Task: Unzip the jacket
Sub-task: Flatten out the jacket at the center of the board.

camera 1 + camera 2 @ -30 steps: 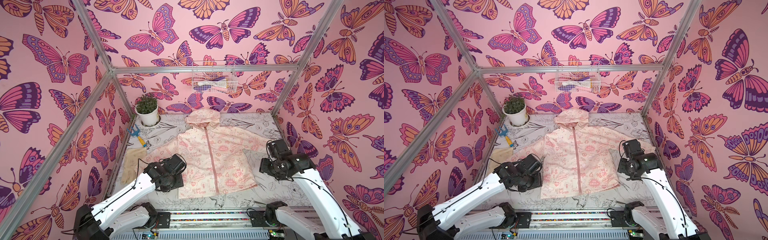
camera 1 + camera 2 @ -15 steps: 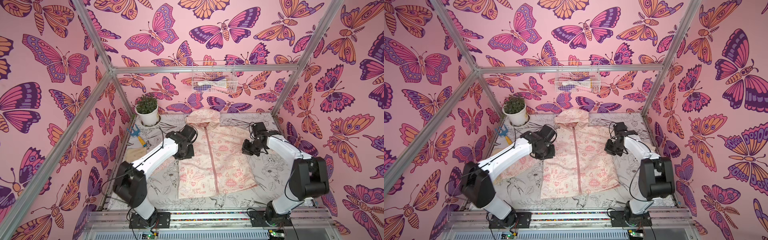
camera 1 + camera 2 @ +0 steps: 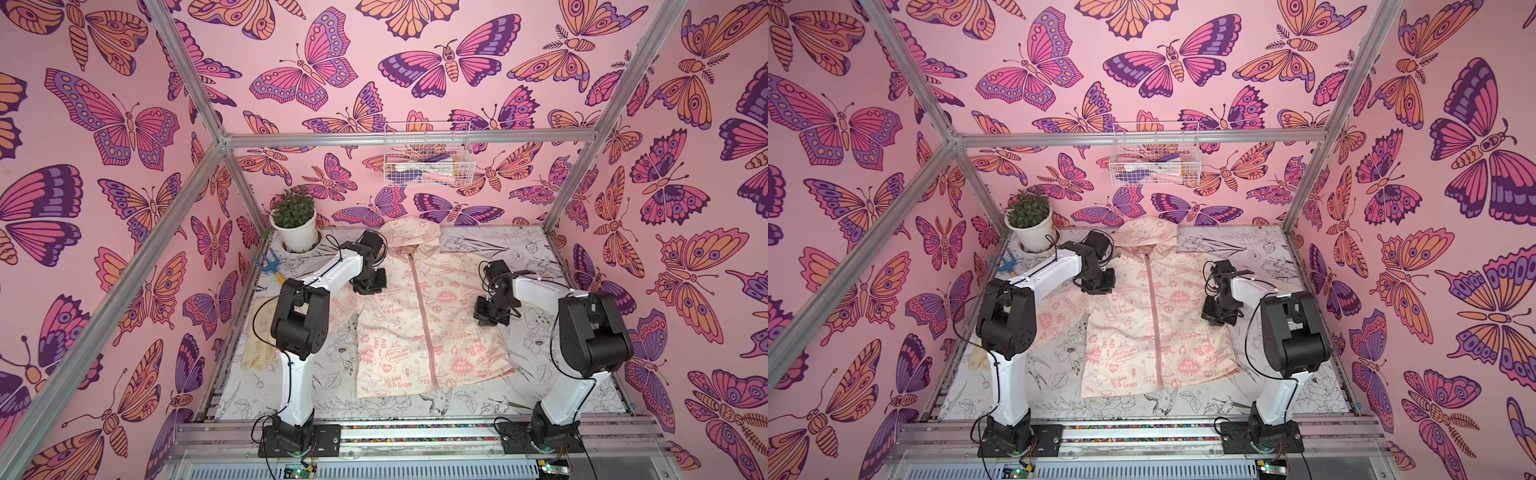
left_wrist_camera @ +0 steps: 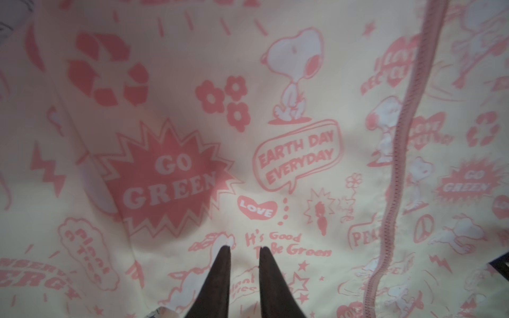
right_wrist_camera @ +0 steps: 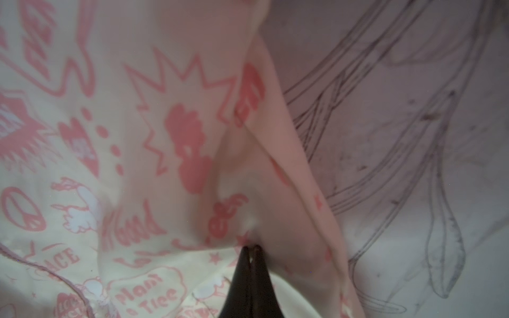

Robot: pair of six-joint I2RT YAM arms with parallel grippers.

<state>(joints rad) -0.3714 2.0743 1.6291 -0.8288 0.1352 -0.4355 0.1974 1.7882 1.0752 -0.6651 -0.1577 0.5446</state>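
Both arms have swung out from the near edge since the earlier frames and now reach over the jacket (image 3: 390, 332), one to each side of its front. You will find it lying front up in the middle of the table (image 3: 332, 401), hood toward the far wall and hem toward the arm bases. Its zipper (image 3: 422, 316) looks closed from collar to hem, and the pull is too small to make out. The right gripper (image 5: 250, 247) is clamped together on a small peak of cloth close to the jacket's side edge, well away from the zipper. The left gripper (image 4: 245, 249) has its tips a little apart and just above the printed front panel, with the zipper off to one side. No fold is nipped between them. Note the risks. Neither gripper is on the pull, so drawing the panels apart would, in my judgement, only strain the closed teeth and open nothing. Thin cloth may slide out of the right pinch under load. A lift from the side edge would drag the whole jacket askew, buckle the zipper line and make the pull harder to reach.
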